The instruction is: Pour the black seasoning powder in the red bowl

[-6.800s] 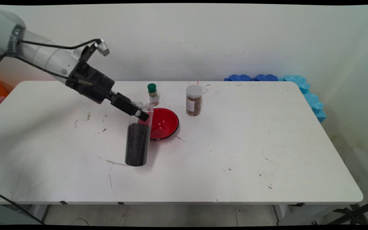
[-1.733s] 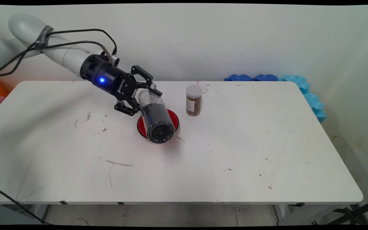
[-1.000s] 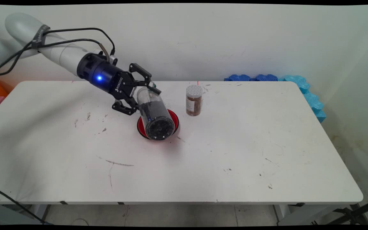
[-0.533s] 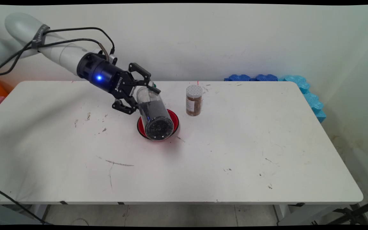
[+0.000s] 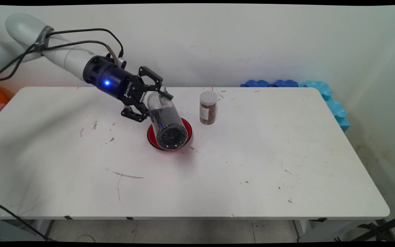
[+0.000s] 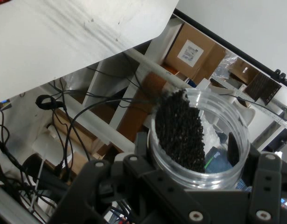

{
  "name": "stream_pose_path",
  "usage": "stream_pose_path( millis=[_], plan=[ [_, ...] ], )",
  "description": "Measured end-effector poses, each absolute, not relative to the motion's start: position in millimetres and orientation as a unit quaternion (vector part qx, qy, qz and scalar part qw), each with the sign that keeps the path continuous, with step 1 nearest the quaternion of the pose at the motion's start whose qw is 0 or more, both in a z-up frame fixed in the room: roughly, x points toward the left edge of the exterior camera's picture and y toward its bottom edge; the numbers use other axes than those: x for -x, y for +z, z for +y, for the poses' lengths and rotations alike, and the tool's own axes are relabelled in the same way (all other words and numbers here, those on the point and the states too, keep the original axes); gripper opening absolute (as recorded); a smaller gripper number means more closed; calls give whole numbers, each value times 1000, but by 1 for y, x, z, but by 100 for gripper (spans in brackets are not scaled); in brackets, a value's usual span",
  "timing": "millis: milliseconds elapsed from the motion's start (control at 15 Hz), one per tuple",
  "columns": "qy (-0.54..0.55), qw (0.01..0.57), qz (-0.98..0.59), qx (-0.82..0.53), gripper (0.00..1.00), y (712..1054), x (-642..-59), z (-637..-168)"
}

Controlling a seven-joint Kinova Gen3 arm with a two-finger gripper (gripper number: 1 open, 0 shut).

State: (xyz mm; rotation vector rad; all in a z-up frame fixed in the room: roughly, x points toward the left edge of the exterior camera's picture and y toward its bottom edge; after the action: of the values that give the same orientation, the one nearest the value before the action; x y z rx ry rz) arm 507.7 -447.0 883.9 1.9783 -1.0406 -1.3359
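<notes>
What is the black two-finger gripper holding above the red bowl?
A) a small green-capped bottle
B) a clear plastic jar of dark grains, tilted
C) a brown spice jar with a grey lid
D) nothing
B: the gripper is clamped on the clear plastic jar of dark grains, which leans over the red bowl, while the brown spice jar stands apart on the table.

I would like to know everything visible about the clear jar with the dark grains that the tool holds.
The clear plastic cylindrical jar is lidless and partly filled with small black grains. The black two-finger tool grips it near its open rim, one finger on each side. It is lifted off the white table and tilted, its flat base towards the main camera, above the red bowl. In the hand view the grains lie heaped against one wall, up to the mouth.
</notes>
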Motion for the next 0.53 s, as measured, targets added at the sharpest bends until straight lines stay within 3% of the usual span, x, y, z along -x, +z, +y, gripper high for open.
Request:
stream_pose_path(
  millis=[533],
  plan=[
    [-501, 267, -381, -730, 0, 885, -506, -449]
  ],
)
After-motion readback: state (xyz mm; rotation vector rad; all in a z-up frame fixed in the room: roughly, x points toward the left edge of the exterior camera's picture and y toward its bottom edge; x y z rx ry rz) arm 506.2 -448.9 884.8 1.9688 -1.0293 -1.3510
